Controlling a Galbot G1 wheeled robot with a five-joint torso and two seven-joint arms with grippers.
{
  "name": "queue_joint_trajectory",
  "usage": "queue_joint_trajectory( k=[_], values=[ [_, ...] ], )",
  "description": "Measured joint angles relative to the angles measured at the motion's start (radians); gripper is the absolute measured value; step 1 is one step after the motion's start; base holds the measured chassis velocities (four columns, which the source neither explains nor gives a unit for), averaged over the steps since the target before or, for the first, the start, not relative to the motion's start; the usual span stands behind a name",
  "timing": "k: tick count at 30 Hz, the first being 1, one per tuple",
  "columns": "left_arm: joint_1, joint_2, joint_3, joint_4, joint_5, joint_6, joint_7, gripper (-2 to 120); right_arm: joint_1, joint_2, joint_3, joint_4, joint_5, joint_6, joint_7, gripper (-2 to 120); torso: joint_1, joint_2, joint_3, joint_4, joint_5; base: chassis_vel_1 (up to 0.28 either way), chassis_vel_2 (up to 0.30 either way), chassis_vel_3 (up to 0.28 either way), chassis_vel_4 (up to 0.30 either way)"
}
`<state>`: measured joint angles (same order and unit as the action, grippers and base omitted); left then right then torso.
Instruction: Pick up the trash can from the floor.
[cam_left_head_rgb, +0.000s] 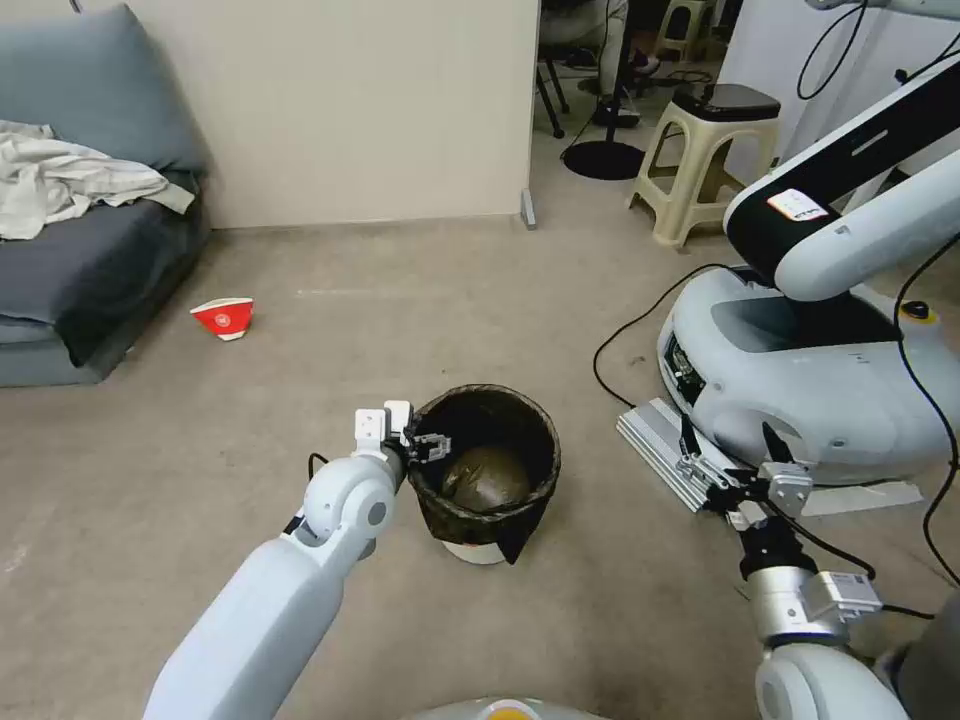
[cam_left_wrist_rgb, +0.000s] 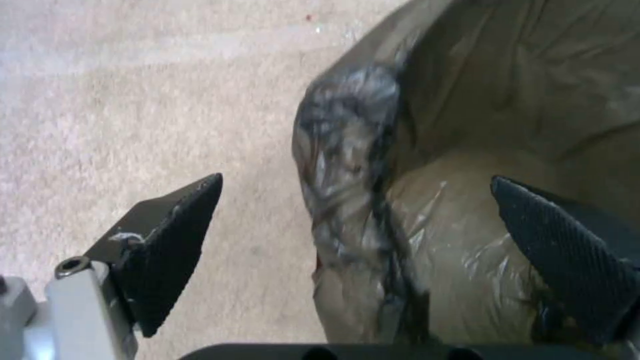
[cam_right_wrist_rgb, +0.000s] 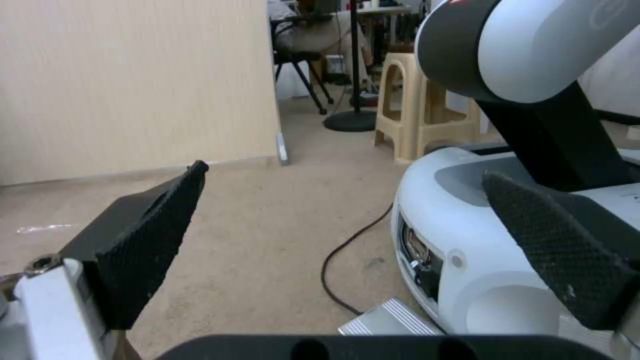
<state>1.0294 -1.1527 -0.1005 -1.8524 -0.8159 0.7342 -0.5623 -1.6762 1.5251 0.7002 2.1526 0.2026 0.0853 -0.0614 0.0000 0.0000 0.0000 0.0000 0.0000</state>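
Left arm: nearest to the head camera, it reaches from the lower left forward to the trash can.
Left gripper (cam_left_head_rgb: 428, 446): at the near-left part of the bin's rim, fingers spread apart — in the left wrist view one finger (cam_left_wrist_rgb: 170, 245) is outside over the floor and the other is inside over the bag, the rim between them. Whether the pads touch the rim, I cannot tell.
Trash can (cam_left_head_rgb: 487, 476): upright on the floor (cam_left_head_rgb: 300, 400), in the middle of the head view, in front of the robot; black bag folded over its rim, a little of the white wall visible at the bottom, something brownish inside.
Right gripper (cam_left_head_rgb: 752, 490): low at the right side, well apart from the bin, released and holding nothing — its pads stand wide apart in the right wrist view (cam_right_wrist_rgb: 347, 245).
Other robot (cam_left_head_rgb: 800, 380): a white base on the floor to the right, just beyond the right gripper, with a black cable (cam_left_head_rgb: 620, 340) on the floor.
Paper cup (cam_left_head_rgb: 224, 317): red and white, lying on its side near the grey sofa (cam_left_head_rgb: 90, 260), far left.
Stool (cam_left_head_rgb: 705, 160): beige plastic, at the back right.
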Motion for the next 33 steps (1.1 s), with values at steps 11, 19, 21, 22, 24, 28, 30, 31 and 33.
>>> queue_joint_trajectory(
  k=[11,19,21,22,24,28,30,31,33],
  values=[
    [0.009,0.000,0.021,0.015,-0.010,0.000,-0.012,100,0.000,0.000,0.000,-0.001,0.000,0.002,0.001,100,0.000,0.000,0.000,0.0000,0.0000,0.000,0.000,0.000,0.000],
    [0.036,-0.004,0.028,0.019,-0.010,-0.001,-0.031,75,-0.007,0.001,0.002,-0.001,0.000,0.014,0.002,100,0.000,0.000,0.000,0.0001,0.0004,0.000,0.000,0.000,0.000],
    [0.042,-0.004,0.025,0.018,-0.010,-0.002,-0.033,65,-0.008,0.001,0.002,-0.001,0.000,0.016,0.002,100,0.000,0.000,0.000,0.0001,0.0004,0.000,0.000,0.000,0.000],
    [0.042,-0.004,0.025,0.018,-0.010,-0.002,-0.033,65,-0.008,0.001,0.002,-0.001,0.000,0.016,0.002,100,0.000,0.000,0.000,0.0001,0.0004,0.000,0.000,0.000,0.000],
    [0.048,-0.004,0.021,0.015,-0.010,-0.002,-0.035,53,-0.009,0.002,0.002,-0.001,0.000,0.018,0.002,100,0.000,0.000,0.000,0.0001,0.0002,0.000,0.000,0.000,0.000],
    [0.053,-0.004,0.018,0.010,-0.011,-0.002,-0.037,37,-0.011,0.002,0.001,-0.001,-0.001,0.021,0.002,100,0.000,0.000,0.000,0.0000,0.0000,0.000,0.000,0.000,0.000],
    [0.055,-0.004,0.017,0.009,-0.011,-0.002,-0.038,34,-0.011,0.003,0.001,-0.001,-0.001,0.022,0.002,100,0.000,0.000,0.000,-0.0001,0.0000,0.000,0.000,0.000,0.000],
    [0.056,-0.004,0.016,0.009,-0.012,-0.002,-0.039,29,-0.011,0.003,0.001,-0.001,-0.001,0.022,0.002,100,0.000,0.000,0.000,0.0000,0.0000,0.000,0.000,0.000,0.000],
    [0.059,-0.004,0.014,0.008,-0.012,-0.002,-0.042,21,-0.012,0.003,0.001,-0.003,-0.001,0.025,0.002,100,0.000,0.000,0.000,-0.0001,0.0000,0.000,0.000,0.000,0.000]
  ],
)
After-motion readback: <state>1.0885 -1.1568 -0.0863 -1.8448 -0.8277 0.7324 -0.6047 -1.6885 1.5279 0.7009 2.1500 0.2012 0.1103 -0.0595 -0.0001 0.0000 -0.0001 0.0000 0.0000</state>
